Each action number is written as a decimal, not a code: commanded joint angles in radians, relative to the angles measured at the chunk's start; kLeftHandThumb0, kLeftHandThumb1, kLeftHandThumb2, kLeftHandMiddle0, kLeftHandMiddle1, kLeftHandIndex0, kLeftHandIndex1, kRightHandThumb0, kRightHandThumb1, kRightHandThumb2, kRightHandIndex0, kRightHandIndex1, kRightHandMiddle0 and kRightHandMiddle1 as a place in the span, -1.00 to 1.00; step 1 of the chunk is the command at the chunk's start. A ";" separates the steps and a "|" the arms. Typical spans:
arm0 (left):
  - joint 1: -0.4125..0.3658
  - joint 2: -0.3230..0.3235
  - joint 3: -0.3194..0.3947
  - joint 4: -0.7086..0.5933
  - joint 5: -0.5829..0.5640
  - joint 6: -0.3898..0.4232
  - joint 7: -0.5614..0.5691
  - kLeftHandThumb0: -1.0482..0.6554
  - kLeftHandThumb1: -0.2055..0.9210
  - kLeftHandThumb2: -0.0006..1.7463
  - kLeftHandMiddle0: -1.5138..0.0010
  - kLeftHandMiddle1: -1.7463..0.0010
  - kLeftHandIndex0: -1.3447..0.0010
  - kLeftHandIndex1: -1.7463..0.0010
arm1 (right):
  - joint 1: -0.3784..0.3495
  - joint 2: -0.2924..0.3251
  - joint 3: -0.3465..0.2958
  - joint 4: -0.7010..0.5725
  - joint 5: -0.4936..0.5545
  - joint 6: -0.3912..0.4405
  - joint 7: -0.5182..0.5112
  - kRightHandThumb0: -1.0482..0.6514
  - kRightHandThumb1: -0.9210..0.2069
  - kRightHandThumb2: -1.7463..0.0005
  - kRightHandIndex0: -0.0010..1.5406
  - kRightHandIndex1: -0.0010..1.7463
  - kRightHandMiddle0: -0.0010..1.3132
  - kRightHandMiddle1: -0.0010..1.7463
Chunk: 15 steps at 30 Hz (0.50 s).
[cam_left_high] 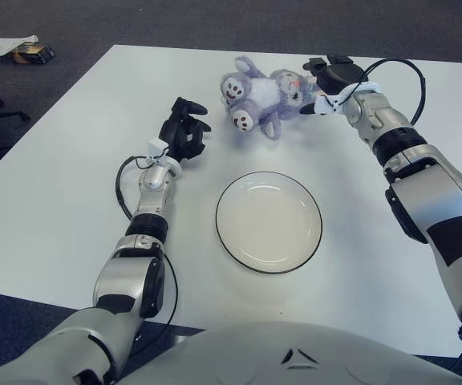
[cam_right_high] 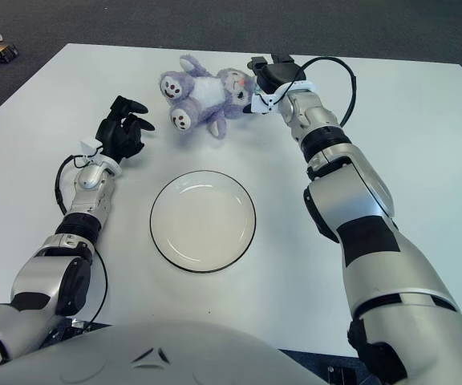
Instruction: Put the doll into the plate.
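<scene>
Reaching my right hand [cam_left_high: 327, 76] to doll [cam_left_high: 265, 95] at far table [cam_left_high: 70, 200] edge, touching its head; grip state unclear. Plate [cam_left_high: 269, 221] empty, nearer me. Left hand [cam_left_high: 184, 132] curled, holding nothing.

White table [cam_left_high: 70, 200] on dark grey carpet [cam_left_high: 215, 20]

My right arm reaches far out toward one o'clock, elbow nearly straight, the forearm angling inward. My right hand [cam_left_high: 328, 74] sits at the end of it, dark fingers [cam_left_high: 314, 64] spread and pointing toward nine o'clock. My left arm runs forward toward eleven o'clock, forearm almost straight ahead. My left hand [cam_left_high: 184, 131] stands upright at the wrist, fingers [cam_left_high: 189, 107] loosely curled, gripping nothing.
</scene>
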 commanded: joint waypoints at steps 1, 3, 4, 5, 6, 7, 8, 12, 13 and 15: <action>0.097 -0.015 0.001 0.070 0.003 -0.022 -0.002 0.22 0.55 0.04 0.66 -1.00 0.64 -1.00 | -0.024 0.024 -0.011 0.015 0.024 0.011 -0.004 -0.73 -0.89 0.56 -0.94 -0.98 -1.00 -0.40; 0.098 -0.016 0.003 0.071 0.000 -0.023 -0.006 0.22 0.59 -0.02 0.57 -0.93 0.73 -1.00 | -0.024 0.031 -0.011 0.020 0.029 0.016 -0.005 -0.73 -0.89 0.55 -0.93 -0.98 -1.00 -0.39; 0.100 -0.017 0.004 0.071 -0.002 -0.024 -0.008 0.22 0.63 -0.06 0.54 -0.89 0.77 -1.00 | -0.023 0.034 -0.011 0.022 0.031 0.018 -0.006 -0.74 -0.89 0.54 -0.93 -0.98 -1.00 -0.38; 0.100 -0.018 0.004 0.071 -0.003 -0.025 -0.010 0.22 0.64 -0.08 0.53 -0.88 0.78 -1.00 | -0.024 0.037 -0.010 0.024 0.032 0.020 -0.006 -0.74 -0.89 0.54 -0.93 -0.98 -1.00 -0.37; 0.101 -0.019 0.005 0.071 -0.004 -0.026 -0.012 0.22 0.66 -0.10 0.51 -0.86 0.80 -1.00 | -0.024 0.038 -0.010 0.025 0.032 0.022 -0.006 -0.74 -0.88 0.54 -0.92 -0.98 -1.00 -0.36; 0.102 -0.020 0.006 0.072 -0.005 -0.028 -0.013 0.22 0.67 -0.12 0.50 -0.85 0.81 -1.00 | -0.023 0.042 -0.010 0.028 0.033 0.024 -0.007 -0.74 -0.88 0.54 -0.92 -0.97 -1.00 -0.36; 0.103 -0.021 0.006 0.072 -0.006 -0.030 -0.013 0.22 0.69 -0.13 0.50 -0.84 0.81 -1.00 | -0.023 0.044 -0.010 0.030 0.034 0.026 -0.008 -0.74 -0.88 0.54 -0.92 -0.97 -1.00 -0.36; 0.106 -0.022 0.007 0.073 -0.004 -0.037 -0.012 0.22 0.75 -0.20 0.51 -0.82 0.83 -1.00 | -0.024 0.058 -0.012 0.043 0.037 0.040 -0.013 -0.73 -0.87 0.53 -0.90 -0.97 -1.00 -0.34; 0.107 -0.023 0.007 0.073 -0.004 -0.038 -0.011 0.22 0.76 -0.20 0.51 -0.81 0.83 -1.00 | -0.024 0.062 -0.015 0.047 0.040 0.043 -0.015 -0.73 -0.87 0.53 -0.90 -0.97 -1.00 -0.34; 0.110 -0.024 0.007 0.070 -0.004 -0.040 -0.011 0.22 0.75 -0.20 0.51 -0.82 0.84 -1.00 | -0.021 0.065 -0.019 0.052 0.044 0.044 -0.020 -0.73 -0.88 0.53 -0.88 -0.96 -1.00 -0.32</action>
